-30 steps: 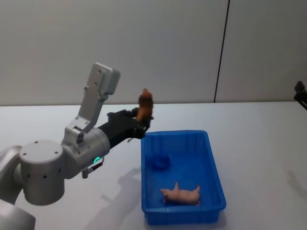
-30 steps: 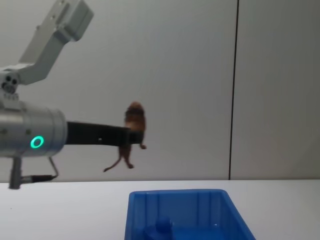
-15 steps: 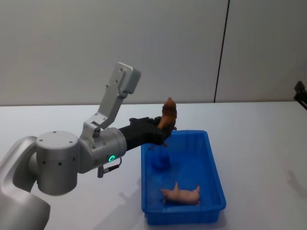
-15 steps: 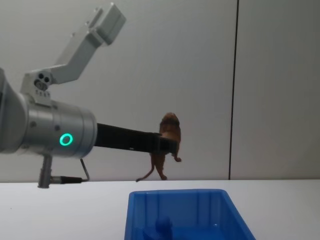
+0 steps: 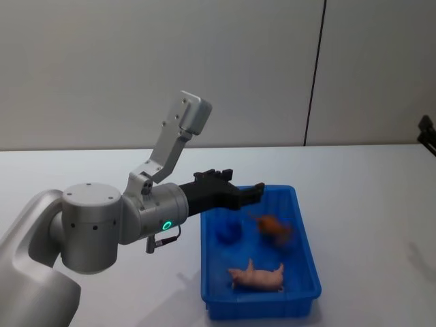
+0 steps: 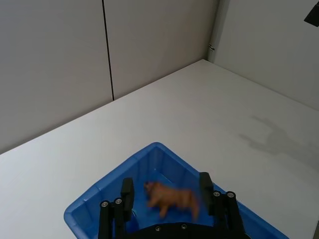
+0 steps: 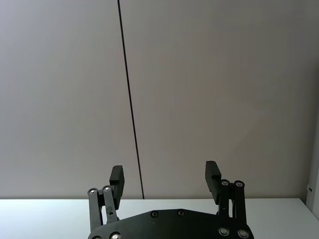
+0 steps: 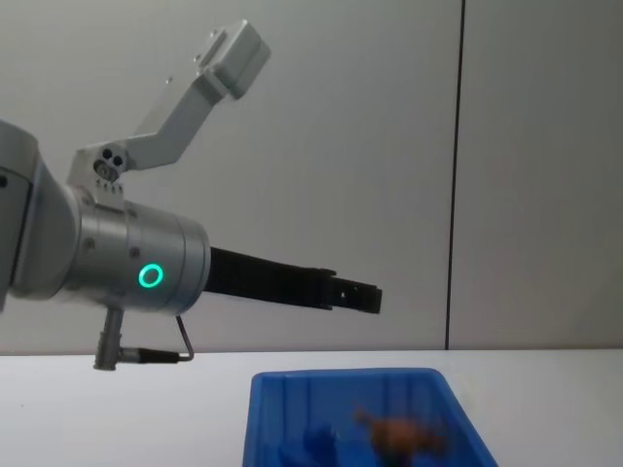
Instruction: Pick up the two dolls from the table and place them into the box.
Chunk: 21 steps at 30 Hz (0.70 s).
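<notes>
My left gripper (image 5: 245,182) hangs open over the back left part of the blue box (image 5: 262,306), with nothing between its fingers. Beneath it the reddish-brown doll (image 5: 274,227) is blurred inside the box, free of the gripper. In the left wrist view that doll (image 6: 172,197) shows between the spread fingers, over the box (image 6: 109,180) floor. The chest view has the left gripper (image 8: 375,297) above the box (image 8: 341,374) and the brown doll (image 8: 399,433) inside. The pale pink doll (image 5: 257,277) lies on its side near the box's front wall. My right gripper (image 7: 164,173) is open, facing a wall.
The box stands on the white table (image 5: 368,204), with bare tabletop to its right and behind it. A small dark blue lump (image 5: 228,231) sits in the box's back left part. Something black (image 5: 427,133) pokes in at the right edge.
My left gripper carried the brown doll rightward over the box, then opened. The doll has dropped from the fingers into the box.
</notes>
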Tool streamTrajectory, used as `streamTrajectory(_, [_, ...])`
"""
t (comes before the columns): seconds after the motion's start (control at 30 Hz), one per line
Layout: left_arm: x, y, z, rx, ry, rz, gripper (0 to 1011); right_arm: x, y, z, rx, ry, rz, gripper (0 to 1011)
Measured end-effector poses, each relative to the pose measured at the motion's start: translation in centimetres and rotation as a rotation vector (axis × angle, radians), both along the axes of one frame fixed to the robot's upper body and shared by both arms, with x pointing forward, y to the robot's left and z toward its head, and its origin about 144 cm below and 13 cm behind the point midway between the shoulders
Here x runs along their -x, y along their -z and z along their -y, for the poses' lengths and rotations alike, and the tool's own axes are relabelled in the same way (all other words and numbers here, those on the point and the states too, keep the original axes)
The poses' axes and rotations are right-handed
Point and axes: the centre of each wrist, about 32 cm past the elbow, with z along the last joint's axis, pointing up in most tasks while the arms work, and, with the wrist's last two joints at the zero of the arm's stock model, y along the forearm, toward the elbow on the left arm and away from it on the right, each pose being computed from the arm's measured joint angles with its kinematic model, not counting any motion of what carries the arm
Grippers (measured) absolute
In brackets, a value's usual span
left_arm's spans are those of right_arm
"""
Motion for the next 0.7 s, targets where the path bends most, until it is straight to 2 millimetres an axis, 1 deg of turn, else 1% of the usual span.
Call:
streamTrajectory(0.03, [-0.03,0.01,0.04,0.0,0.002,-0.003,800,0.0,0.0,0.0,0.0,0.0,0.0,1001])
streamTrajectory(0.07, [-0.04,0.01,0.06,0.0,0.003,-0.004,843,0.0,0.0,0.0,0.0,0.0,0.0,1001])
streamTrajectory(0.13, [-0.08,0.0,0.09,0.0,0.005,-0.005,876,0.0,0.0,0.0,0.0,0.0,0.0,1001])
streamTrajectory(0.17, [-0.08,0.0,0.1,0.0,0.005,-0.006,912,0.0,0.0,0.0,0.0,0.0,0.0,1001])
streamTrajectory(0.2, [-0.09,0.0,0.1,0.0,0.005,-0.006,924,0.0,0.0,0.0,0.0,0.0,0.0,1001])
streamTrajectory(0.27, [-0.09,-0.01,0.1,0.0,0.004,-0.004,987,0.0,0.0,0.0,0.0,0.0,0.0,1001])
streamTrajectory(0.3, [-0.07,-0.02,0.09,0.0,0.001,0.0,1001,0.0,0.0,0.0,0.0,0.0,0.0,1001])
streamTrajectory(0.7, [0.87,-0.29,-0.24,0.03,-0.103,0.103,1001,0.0,0.0,0.0,0.0,0.0,0.0,1001])
